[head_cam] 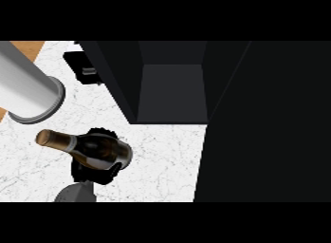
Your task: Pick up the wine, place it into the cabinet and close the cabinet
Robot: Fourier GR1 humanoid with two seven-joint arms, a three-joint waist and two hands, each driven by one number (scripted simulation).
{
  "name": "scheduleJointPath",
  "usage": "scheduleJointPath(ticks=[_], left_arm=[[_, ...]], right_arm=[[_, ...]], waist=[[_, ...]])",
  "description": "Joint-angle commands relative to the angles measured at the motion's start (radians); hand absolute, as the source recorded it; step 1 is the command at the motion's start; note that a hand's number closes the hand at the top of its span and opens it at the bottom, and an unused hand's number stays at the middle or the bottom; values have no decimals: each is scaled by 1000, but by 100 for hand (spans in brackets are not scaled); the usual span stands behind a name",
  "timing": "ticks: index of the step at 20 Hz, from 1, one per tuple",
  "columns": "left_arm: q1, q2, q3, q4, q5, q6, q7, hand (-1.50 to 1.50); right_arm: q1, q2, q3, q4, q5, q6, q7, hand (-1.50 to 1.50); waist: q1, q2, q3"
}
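At the left edge of the worktop [160, 161] a big pale tube [24, 83] is seen. What it is cannot be told. A little to its right, by the far edge, a small black thing [82, 69] is seen too.

Next, close to the near edge, the wine [101, 149] is held by the left hand [94, 175]. The black fingers are curled round the fat part of the bottle, so the hand is closed on it. The bottle is tipped over, with its gold top pointed left and away. The grey forearm [77, 192] comes up from the near edge, right under the bottle.

To the right, the cabinet [171, 95] is open and dark inside, well apart from the wine.

The step in hand looks like carrying the wine to the cabinet. To do it well, the bottle should be moved right and away. It should be kept clear of the cabinet's left wall and stood up inside before it is let go.

The right hand is not seen.
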State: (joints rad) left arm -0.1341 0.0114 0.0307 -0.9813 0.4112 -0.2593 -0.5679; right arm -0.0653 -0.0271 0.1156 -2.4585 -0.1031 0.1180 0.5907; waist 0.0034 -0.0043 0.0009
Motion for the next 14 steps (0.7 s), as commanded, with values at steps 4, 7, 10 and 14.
scheduleJointPath(ticks=[4, 7, 10, 14], left_arm=[[80, -11, -242, -256, 76, 239, 127, 150], [70, -11, -376, -288, 153, 374, 106, 150], [76, -11, -415, -353, 175, 455, 163, 150], [102, -11, -459, -299, 214, 476, 68, 150]], right_arm=[[-18, -15, -83, 21, -86, 26, -39, -150], [-18, -18, -87, -6, -114, 19, -9, -150], [-38, 1, -8, -65, -16, -27, 61, -150], [-30, -31, -94, 29, -98, 32, -15, -150]], waist=[[-2, 3, 0], [-7, 3, 0], [-6, 2, -1], [-5, 4, -1]])
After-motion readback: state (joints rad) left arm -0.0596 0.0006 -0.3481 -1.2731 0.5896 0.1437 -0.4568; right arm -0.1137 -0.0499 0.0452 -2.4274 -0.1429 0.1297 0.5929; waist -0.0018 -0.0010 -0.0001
